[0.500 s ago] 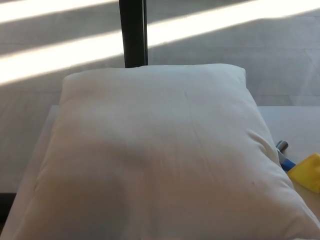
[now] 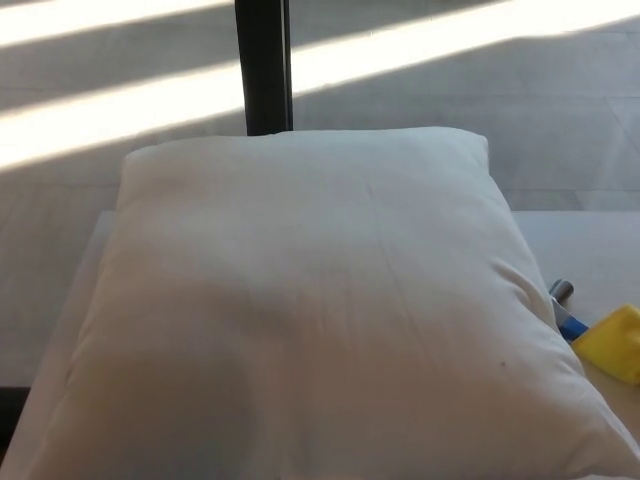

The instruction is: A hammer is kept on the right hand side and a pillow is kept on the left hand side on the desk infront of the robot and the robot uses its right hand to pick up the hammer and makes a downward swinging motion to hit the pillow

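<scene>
- Head view: a white pillow (image 2: pixel 320 310) fills most of the picture, lying flat on the pale desk (image 2: pixel 590 250), its long axis running away from the camera.
- Just beside its right edge, only part of the hammer (image 2: pixel 568 315) shows: a metal tip, blue, and yellow; which way it points is unclear.
- Sunlit stripes cross the grey floor (image 2: pixel 120 110) behind a dark post (image 2: pixel 264 65).
- Neither hand is visible; no writing is legible.

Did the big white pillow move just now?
No. The pillow and the black post behind it shifted slightly left together, so the camera moved.
</scene>
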